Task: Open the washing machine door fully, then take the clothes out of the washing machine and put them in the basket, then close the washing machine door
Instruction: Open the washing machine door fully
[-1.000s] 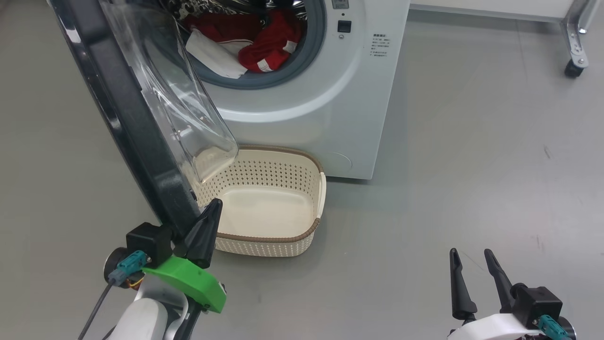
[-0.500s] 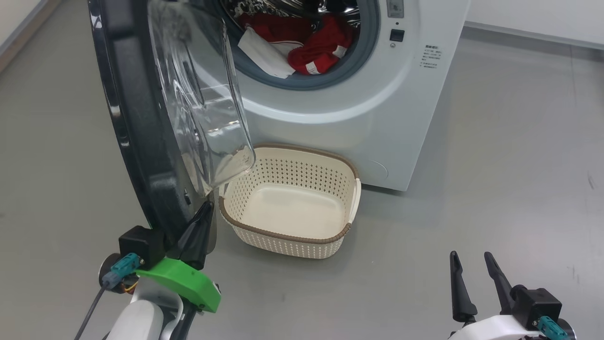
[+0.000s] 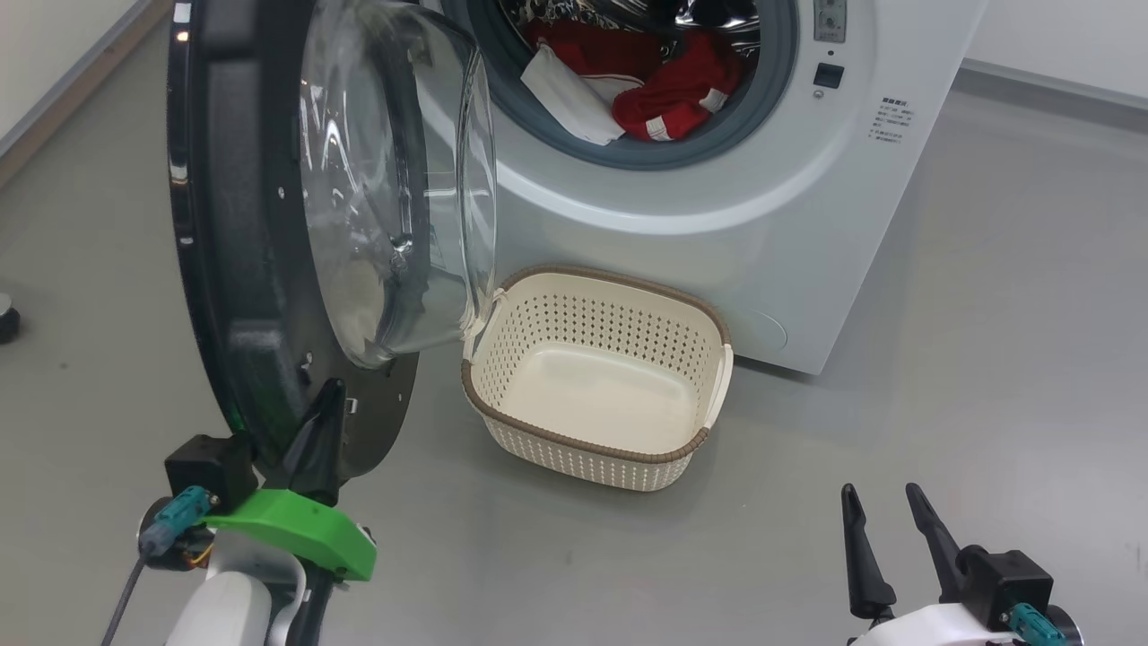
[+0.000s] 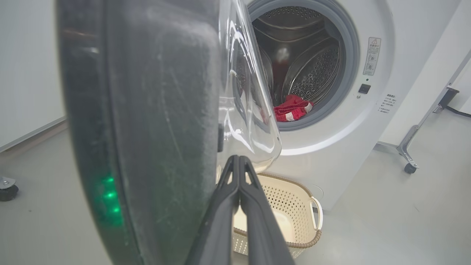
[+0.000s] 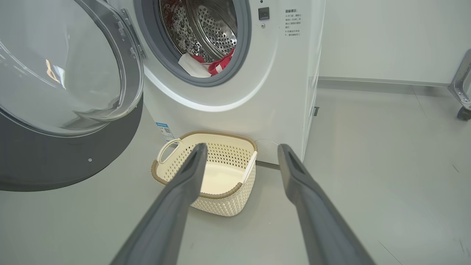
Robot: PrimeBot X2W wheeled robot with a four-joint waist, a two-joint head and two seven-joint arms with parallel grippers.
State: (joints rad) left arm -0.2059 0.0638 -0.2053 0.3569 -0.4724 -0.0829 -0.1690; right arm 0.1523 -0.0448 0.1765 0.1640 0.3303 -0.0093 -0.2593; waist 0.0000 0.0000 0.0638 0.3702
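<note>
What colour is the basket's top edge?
Brown, around a cream basket. The head view shows it best.

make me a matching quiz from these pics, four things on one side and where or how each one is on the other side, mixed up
Things
1. basket
2. clothes
3. washing machine door
4. right tool

States
A. fingers apart, holding nothing
B. standing open
C. empty, on the floor
D. lying inside the washing machine

Pairs: 1-C, 2-D, 3-B, 4-A
</note>
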